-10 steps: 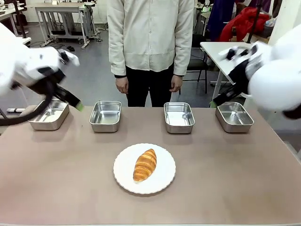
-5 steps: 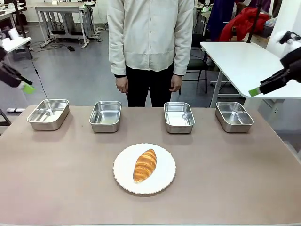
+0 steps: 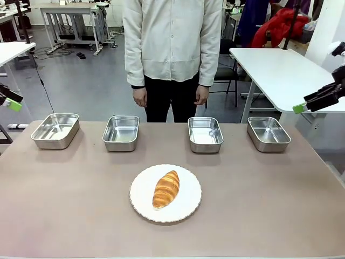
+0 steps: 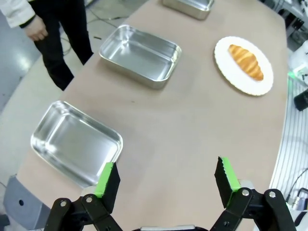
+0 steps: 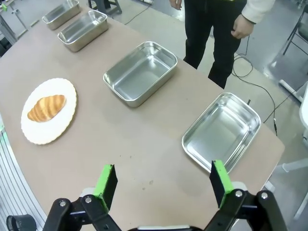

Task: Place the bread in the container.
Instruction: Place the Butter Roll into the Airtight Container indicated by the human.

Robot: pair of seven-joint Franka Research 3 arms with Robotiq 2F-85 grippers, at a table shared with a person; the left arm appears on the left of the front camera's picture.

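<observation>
Brown bench (image 3: 64, 216), person at the far side. The bread (image 3: 166, 189) is laid on a white plate (image 3: 188, 208) at centre-near, long axis near-left to far-right. Four steel containers (image 3: 119, 145) are lined along the far edge. The left gripper (image 4: 166, 180) and right gripper (image 5: 163, 185) are held open and empty, raised beyond either end, judged equally distant. No writing readable.

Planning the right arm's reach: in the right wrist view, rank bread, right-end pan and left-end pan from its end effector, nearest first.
1. Right-end steel pan, just ahead of the right end effector.
2. Bread, on the white plate mid-table.
3. Left-end steel pan, farthest along the row.
</observation>
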